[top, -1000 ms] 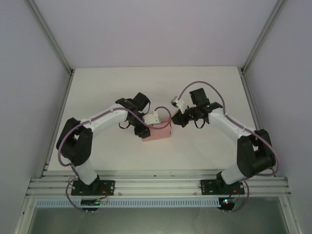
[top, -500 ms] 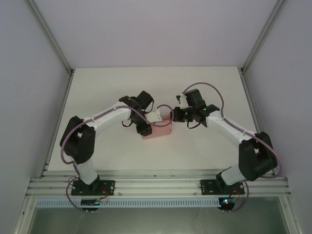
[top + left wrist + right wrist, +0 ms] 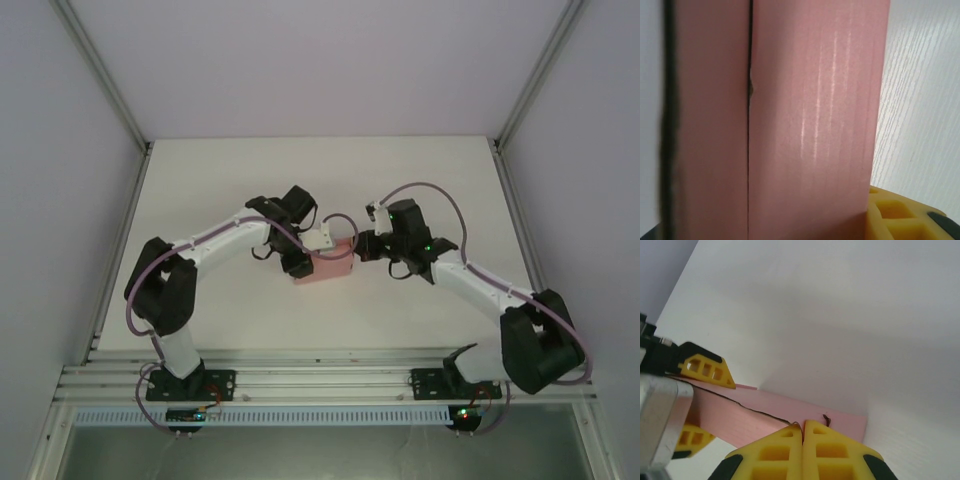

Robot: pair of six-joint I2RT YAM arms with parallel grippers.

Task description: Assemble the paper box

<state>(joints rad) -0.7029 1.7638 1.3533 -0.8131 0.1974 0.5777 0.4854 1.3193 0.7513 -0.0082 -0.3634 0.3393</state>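
I have bare white tabletop (image 3: 220,170) across the top view's upper part and lower centre. Mid-frame, the small pink card box (image 3: 325,270), the left gripper (image 3: 300,264) clamped on it and the closed right gripper (image 3: 359,247) at its right end block passage.

No readable text, no labels, no brands, no numbers

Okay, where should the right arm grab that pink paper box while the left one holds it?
Probably the free right end, approached from the right. The left gripper is shut on the paper box at its left end, fingers spanning its thin side. The right gripper sits shut against the right edge; it should open, then pinch across that same thin side.
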